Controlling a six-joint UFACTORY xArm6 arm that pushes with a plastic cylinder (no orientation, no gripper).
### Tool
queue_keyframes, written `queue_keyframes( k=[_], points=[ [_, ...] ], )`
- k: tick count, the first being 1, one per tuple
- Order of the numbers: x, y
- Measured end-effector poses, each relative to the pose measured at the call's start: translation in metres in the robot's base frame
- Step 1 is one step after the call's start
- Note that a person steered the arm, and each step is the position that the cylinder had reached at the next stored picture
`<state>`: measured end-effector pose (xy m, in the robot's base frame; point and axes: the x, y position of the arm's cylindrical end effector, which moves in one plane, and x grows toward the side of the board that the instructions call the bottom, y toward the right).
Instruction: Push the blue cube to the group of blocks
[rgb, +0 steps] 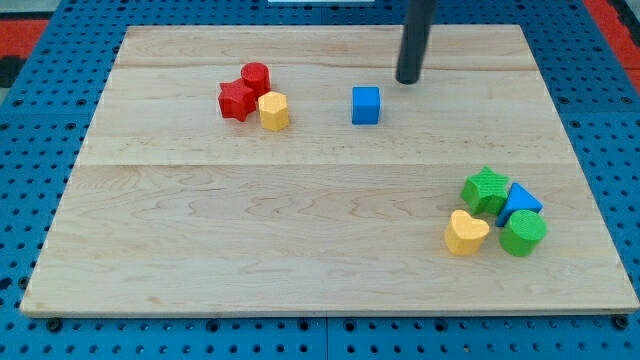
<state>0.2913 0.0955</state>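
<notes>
Standing on the pale wooden table, my tip is planted near the view's top, a little right of centre, with the dark rod rising straight out of the frame above it. No hand shows on this arm, only the rod, so nothing can be said of an opening or a hold; the tip touches no block.

The blue cube sits at about 8 o'clock from my tip, near it but clearly apart, with bare wood between them.

Further off at 9 o'clock from the cube lies a cluster of three in the upper left part of the table: a red cylinder at the back, a red star-like block just in front and to its left, and a yellow hexagonal block touching them on the right side. A stretch of wood separates the cube from this cluster.

Well apart, at roughly 4 o'clock from the cube, a second cluster sits near the lower right corner: a green star-shaped block, a blue triangular block beside it, a green cylinder in front of that, and a yellow heart-shaped block on the left. These four stand packed closely together.

A blue perforated surface surrounds the table.
</notes>
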Motion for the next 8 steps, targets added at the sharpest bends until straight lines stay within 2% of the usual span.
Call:
queue_keyframes(
  k=[1, 2, 5, 8],
  points=[
    [-0.001, -0.041],
    [0.009, -0.057],
    [0.093, -0.057],
    [0.072, -0.048]
  ],
)
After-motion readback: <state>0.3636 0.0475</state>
